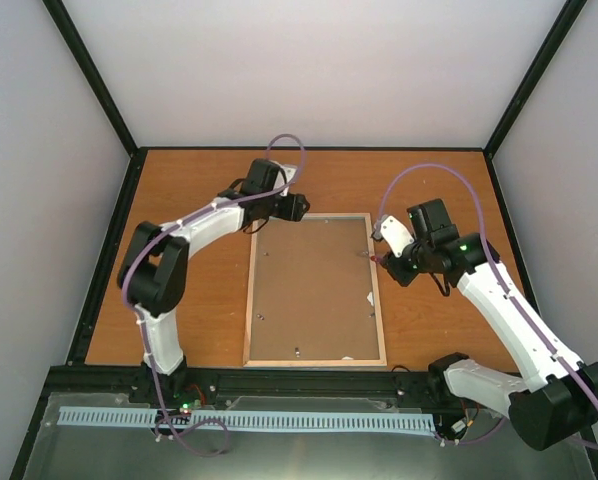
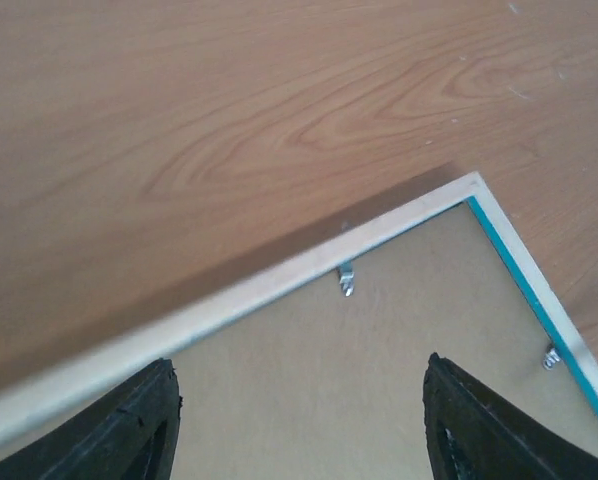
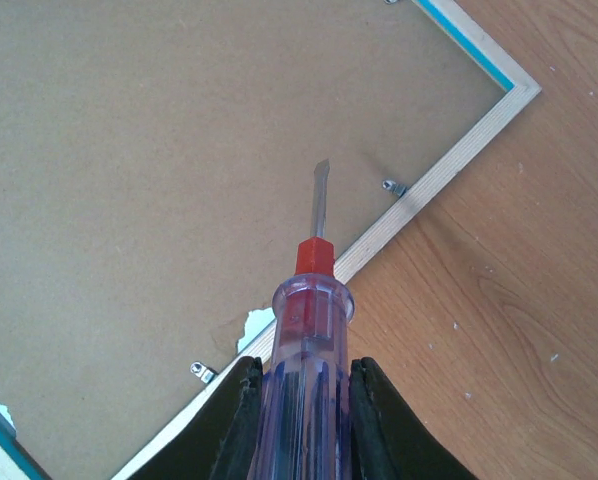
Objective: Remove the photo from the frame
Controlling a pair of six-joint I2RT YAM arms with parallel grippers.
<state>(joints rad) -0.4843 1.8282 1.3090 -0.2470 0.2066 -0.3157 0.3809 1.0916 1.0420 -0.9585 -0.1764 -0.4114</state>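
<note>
The frame [image 1: 315,362] lies face down in the middle of the table, its pale wood edge around a brown backing board [image 1: 309,290]. The photo is hidden under the board. My left gripper [image 1: 297,207] is open and empty above the frame's far left corner; its view shows the wood edge [image 2: 269,285] and a metal clip [image 2: 347,279]. My right gripper [image 1: 391,262] is shut on a screwdriver [image 3: 307,350] with a clear handle and red collar. Its blade tip [image 3: 321,170] hovers over the board near a clip [image 3: 391,187] on the frame's right edge.
Another clip [image 3: 201,372] and a chipped spot in the board [image 3: 253,326] lie by the right edge. A light-blue strip shows inside the frame [image 2: 539,310]. Black rails and grey walls bound the wooden table [image 1: 199,300].
</note>
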